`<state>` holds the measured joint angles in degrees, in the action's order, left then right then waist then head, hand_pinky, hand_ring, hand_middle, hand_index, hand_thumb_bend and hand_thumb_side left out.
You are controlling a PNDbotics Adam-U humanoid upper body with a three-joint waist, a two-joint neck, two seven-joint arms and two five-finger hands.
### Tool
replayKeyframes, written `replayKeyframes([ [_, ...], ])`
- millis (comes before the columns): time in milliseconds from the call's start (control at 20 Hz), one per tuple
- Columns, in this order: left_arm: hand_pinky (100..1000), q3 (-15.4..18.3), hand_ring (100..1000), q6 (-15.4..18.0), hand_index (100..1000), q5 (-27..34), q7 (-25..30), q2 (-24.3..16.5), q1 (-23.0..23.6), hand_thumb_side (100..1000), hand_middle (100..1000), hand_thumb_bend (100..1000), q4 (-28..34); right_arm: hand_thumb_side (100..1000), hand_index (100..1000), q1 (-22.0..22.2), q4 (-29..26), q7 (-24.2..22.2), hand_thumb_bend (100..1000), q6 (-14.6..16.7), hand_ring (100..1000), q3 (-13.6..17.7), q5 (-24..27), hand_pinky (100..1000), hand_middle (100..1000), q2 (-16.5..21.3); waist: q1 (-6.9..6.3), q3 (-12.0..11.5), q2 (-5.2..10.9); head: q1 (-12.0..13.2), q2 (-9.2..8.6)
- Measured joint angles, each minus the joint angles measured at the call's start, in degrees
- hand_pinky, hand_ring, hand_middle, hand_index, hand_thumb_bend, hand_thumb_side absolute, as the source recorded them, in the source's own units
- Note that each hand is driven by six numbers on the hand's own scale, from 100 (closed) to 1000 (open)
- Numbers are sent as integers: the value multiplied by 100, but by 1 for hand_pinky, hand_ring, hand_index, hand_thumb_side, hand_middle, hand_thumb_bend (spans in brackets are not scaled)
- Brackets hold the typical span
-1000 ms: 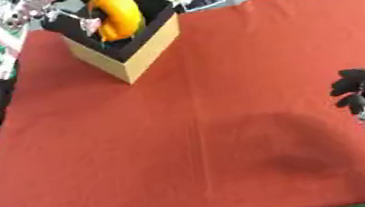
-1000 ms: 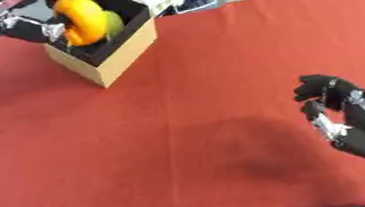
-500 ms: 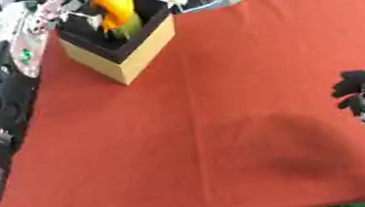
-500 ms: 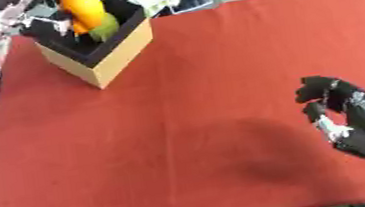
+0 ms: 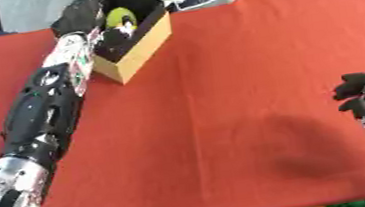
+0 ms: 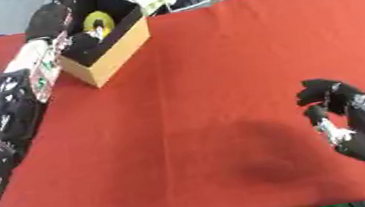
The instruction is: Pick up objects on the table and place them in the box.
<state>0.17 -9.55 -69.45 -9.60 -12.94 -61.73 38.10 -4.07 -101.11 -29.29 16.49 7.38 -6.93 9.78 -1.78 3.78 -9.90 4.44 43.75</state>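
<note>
Item: open-topped tan cardboard box with dark interior (image 6: 117,46), standing at the far left of the red cloth-covered table (image 5: 243,67). Thin stiff walls; judged light and apt to slide or tip if knocked at the rim.

Contents: one rounded yellow object (image 5: 121,16), lying inside the box just beyond the left fingertips. A small pale patch shows beside it; what that is cannot be made out. Surface looks smooth, shape round. Judged light, fairly rigid, and likely to roll; best taken across its widest part, fingers one side, thumb the other. Its lower part is hidden by the left thumb.

Left hand (image 5: 79,15): black, at the box's near-left rim, fingers reaching over the edge toward the interior. The fingertips are masked by the dark inside of the box, so whether they are straight or curled cannot be told, nor whether they touch the yellow object.

Right hand (image 6: 331,101): black, low at the right, well apart from the box. Fingers curled inward, nothing between them.

Not determinable: the box floor, any further contents under the rim, and the pale clutter beyond the table's far edge. No loose object shows on the cloth near either hand.
</note>
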Motion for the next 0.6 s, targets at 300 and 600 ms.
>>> replayKeyframes([
  [300,747,-147,720,326,912,1633,-347,-225,190,756,748,100,615,470,862,-11,1,18,100,2,733,27,0,645,709,-1,27,-132,-4,-77,-1],
  [600,722,-612,665,848,848,4281,64,-929,1058,771,656,100,2918,470,862,-19,2,51,100,2,734,55,0,646,709,-1,57,-263,-5,-134,-5],
])
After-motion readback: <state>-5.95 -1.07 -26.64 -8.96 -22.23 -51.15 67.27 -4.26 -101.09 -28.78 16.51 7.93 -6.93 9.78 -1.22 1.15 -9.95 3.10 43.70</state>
